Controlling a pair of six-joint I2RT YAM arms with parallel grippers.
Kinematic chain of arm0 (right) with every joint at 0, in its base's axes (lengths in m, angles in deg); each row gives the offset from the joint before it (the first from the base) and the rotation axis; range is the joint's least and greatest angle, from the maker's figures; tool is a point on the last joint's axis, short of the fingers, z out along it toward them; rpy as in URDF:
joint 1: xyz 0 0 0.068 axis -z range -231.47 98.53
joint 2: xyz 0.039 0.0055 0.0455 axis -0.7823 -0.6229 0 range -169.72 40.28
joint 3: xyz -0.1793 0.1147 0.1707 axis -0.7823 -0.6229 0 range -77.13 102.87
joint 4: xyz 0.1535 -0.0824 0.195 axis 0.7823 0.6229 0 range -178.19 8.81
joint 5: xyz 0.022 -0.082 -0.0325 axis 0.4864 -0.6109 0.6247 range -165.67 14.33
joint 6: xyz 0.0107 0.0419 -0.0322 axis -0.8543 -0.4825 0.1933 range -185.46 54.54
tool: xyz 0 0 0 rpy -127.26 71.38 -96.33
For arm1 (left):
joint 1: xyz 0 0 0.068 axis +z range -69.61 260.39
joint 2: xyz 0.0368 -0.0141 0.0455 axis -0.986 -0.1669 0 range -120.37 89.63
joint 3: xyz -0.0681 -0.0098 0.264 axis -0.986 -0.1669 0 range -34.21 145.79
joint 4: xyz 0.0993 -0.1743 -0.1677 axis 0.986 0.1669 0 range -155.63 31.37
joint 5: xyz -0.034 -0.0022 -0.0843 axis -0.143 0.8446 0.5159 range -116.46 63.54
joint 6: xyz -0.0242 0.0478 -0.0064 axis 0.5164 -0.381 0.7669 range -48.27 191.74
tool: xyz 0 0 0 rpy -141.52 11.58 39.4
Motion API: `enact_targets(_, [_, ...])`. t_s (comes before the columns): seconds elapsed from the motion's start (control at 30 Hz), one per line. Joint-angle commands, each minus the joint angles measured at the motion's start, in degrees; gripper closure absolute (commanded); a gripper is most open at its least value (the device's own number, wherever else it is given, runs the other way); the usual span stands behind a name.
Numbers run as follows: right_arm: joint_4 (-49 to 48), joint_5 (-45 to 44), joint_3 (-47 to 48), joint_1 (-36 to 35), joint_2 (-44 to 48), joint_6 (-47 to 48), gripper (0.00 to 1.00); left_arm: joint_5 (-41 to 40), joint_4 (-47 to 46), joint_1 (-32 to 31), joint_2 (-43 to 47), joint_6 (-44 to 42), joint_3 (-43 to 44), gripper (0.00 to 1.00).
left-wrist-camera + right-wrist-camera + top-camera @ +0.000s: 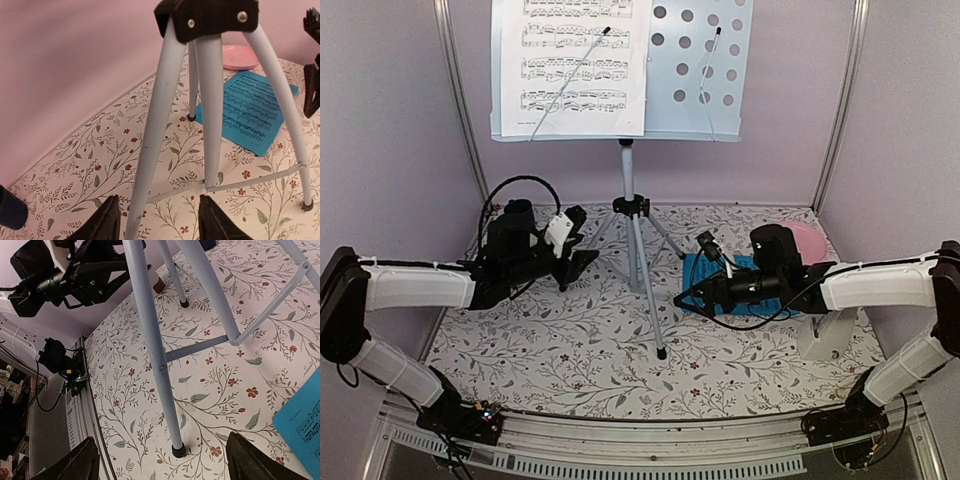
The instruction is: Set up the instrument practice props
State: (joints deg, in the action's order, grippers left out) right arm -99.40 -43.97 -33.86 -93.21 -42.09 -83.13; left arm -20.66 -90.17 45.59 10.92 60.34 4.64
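Our left gripper [578, 256] [160, 222] stands partly open and holds nothing. In its wrist view the near left leg of the silver tripod music stand with its perforated grey-white tray [628, 170] [155, 125] runs down between the two dark fingers [107, 222], but we cannot tell whether either pad touches it. Our right gripper [686, 297] [162, 462] is spread wide and empty, well above the flowered tablecloth [570, 350], just right of the stand's near leg [160, 365]. It is above the left edge of the blue music sheet [698, 270] [250, 110] [300, 425], which lies flat on the cloth right of the stand. Farther right is the pink round plate [812, 240] [240, 56]. The white pyramid metronome [823, 338] stands near right, partly under our right forearm. The white music sheet [575, 60] rests upright on the left half of the tray.
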Motion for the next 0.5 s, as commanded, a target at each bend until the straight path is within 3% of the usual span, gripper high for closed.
enact_targets(0.0, [-6.3, 2.3, -0.1, -2.3, -3.7, -2.4, 0.11, 5.1, -0.2, 1.8, -5.1, -6.0, 4.4, 0.46])
enact_targets(0.3, [-7.5, -2.0, 4.9, -4.4, -13.6, -3.9, 0.16, 4.2, 1.2, 3.2, -15.6, -8.8, 13.1, 0.54])
enact_targets(0.47, [-7.6, -3.3, 7.5, -4.8, -17.0, -3.9, 0.21, -0.7, -0.9, 3.4, -17.1, -8.5, 14.0, 0.74])
